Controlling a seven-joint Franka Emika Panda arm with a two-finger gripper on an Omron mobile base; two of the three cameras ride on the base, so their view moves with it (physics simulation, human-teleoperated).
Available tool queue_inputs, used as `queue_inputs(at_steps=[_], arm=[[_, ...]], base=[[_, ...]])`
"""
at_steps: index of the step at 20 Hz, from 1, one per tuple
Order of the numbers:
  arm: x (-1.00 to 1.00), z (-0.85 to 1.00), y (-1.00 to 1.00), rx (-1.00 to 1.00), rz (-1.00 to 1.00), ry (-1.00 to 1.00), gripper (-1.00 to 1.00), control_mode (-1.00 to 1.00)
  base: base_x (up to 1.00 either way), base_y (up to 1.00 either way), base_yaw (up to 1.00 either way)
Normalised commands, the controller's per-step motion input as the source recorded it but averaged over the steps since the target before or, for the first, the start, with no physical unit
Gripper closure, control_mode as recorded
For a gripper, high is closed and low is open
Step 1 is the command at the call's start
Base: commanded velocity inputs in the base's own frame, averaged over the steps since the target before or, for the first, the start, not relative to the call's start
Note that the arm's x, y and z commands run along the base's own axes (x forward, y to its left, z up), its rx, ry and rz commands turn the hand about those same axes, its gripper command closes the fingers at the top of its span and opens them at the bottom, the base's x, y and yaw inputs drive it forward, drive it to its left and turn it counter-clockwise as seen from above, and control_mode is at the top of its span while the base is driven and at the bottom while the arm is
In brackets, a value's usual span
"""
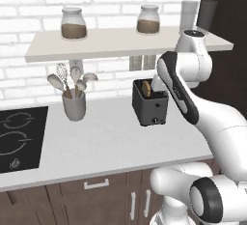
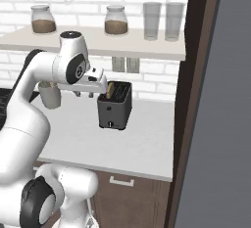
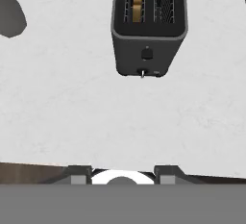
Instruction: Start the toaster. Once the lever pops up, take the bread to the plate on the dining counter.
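The arm (image 1: 212,118) is built of smooth, glossy white shells, rounded and thick. A long dark charcoal band is set along the side of one link, and dark rings are seen at the joints (one at a rounded cap low on the base (image 1: 207,197)). The topmost joint is capped by a flat grey-rimmed disc. In the right base view, a black circular inset is set into the white wrist housing. The end effector (image 2: 91,86) is made up of a white block with small dark grey finger tips (image 3: 77,175).
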Motion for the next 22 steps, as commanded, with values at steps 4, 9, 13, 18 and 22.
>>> queue_inputs(at_steps=[4, 9, 13, 18, 22], arm=[[-0.10, 0.00, 0.00, 0.00, 0.00, 0.00, -1.00, -1.00], [-0.46, -0.11, -0.19, 0.00, 0.00, -0.02, -1.00, -1.00], [-0.44, -0.27, -0.31, 0.01, 0.00, -0.02, -1.00, -1.00], [-0.06, -0.29, -0.22, 0.00, 0.00, -0.03, -1.00, -1.00], [0.48, -0.19, -0.01, 0.00, 0.00, -0.03, -1.00, -1.00]], base=[[0.00, 0.00, 0.00], [0.00, 0.00, 0.00], [0.00, 0.00, 0.00], [0.00, 0.00, 0.00], [0.00, 0.00, 0.00]])
